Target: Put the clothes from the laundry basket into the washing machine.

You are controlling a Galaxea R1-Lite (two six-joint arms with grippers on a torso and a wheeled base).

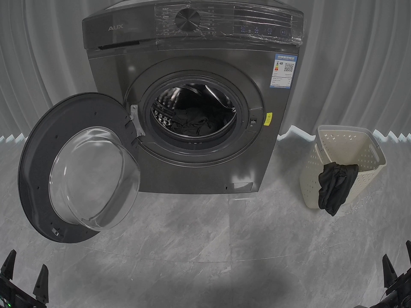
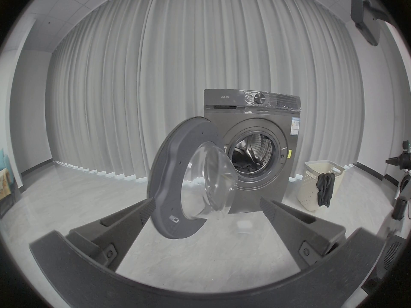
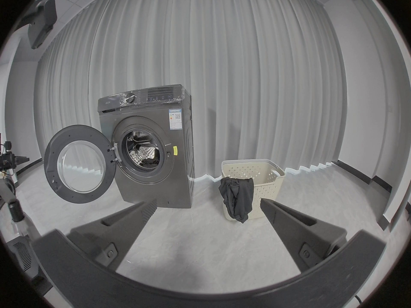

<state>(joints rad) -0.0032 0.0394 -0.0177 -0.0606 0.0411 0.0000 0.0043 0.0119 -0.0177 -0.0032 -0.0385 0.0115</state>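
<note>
The black garment (image 1: pixel 336 187) drapes over the rim of the laundry basket (image 1: pixel 310 172), at 11 o'clock from the right gripper (image 1: pixel 398 259) and well apart. The 2 grippers gape wide, empty. The left gripper (image 1: pixel 26 264) sits at 7 o'clock of the washing machine (image 1: pixel 192 65).

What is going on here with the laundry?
A robot is loading laundry. The washing machine has its door open, and dark clothes lie in the drum. One dark garment hangs over the rim of the laundry basket. The left tool and right tool are open, empty, away from the basket.
</note>
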